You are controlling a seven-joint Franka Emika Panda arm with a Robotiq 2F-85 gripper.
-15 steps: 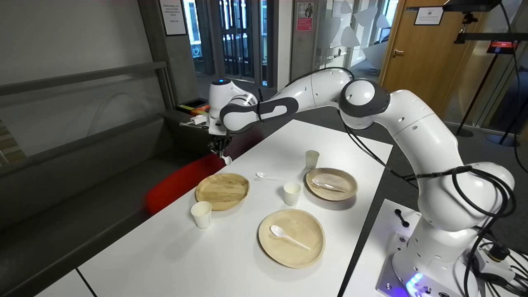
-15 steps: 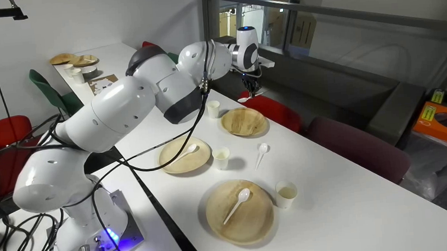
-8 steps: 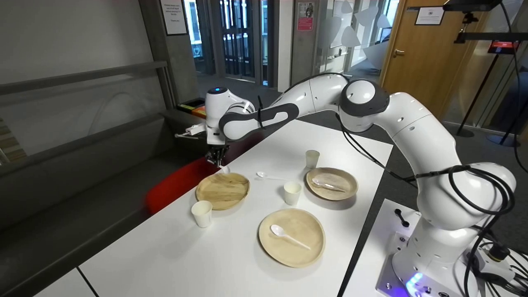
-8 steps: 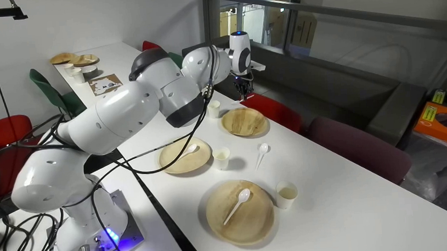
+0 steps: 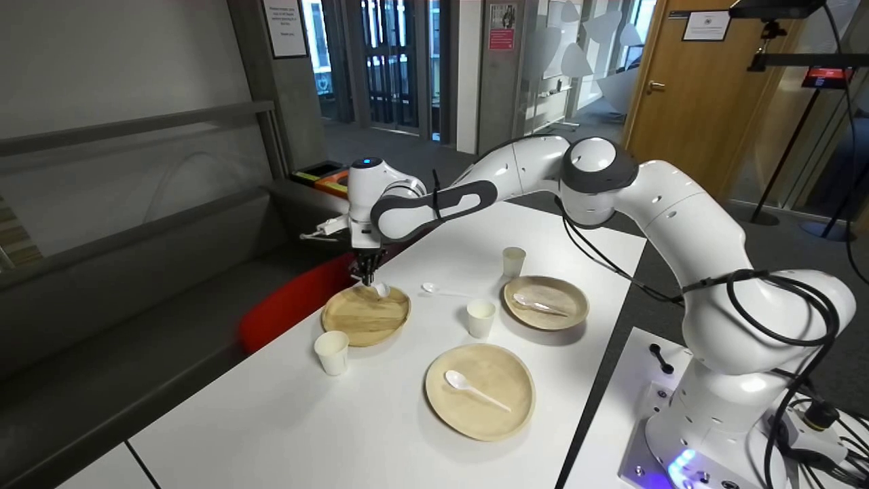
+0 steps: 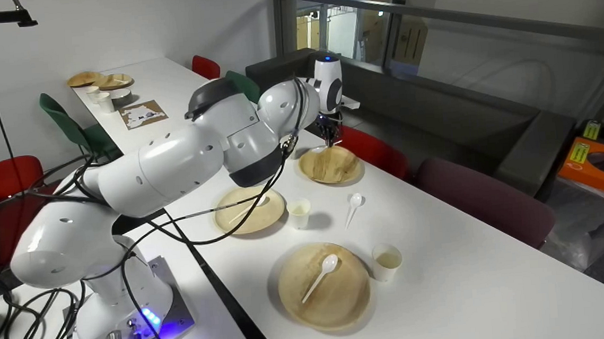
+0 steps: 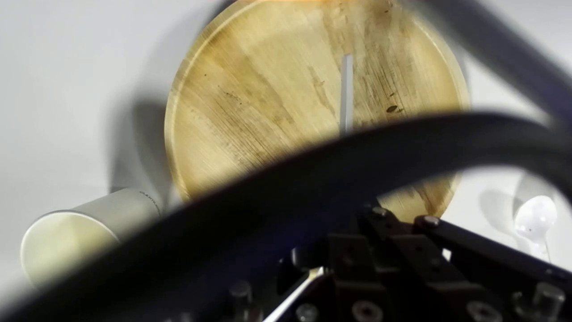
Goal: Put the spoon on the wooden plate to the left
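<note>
Held white plastic spoon point(image 5: 382, 290) pinched in black gripper point(image 5: 367, 281), over round pale wooden plate point(image 5: 365, 322), presumably for laying there

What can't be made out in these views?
How the gripper holds the spoon: hidden in the wrist view by a blurred dark band.
The wooden plate: cut off by the wrist view's top edge.
The cup: print too small to read, wrist view.
Whether spoon touches wooden plate: too small to tell, both exterior views.
</note>
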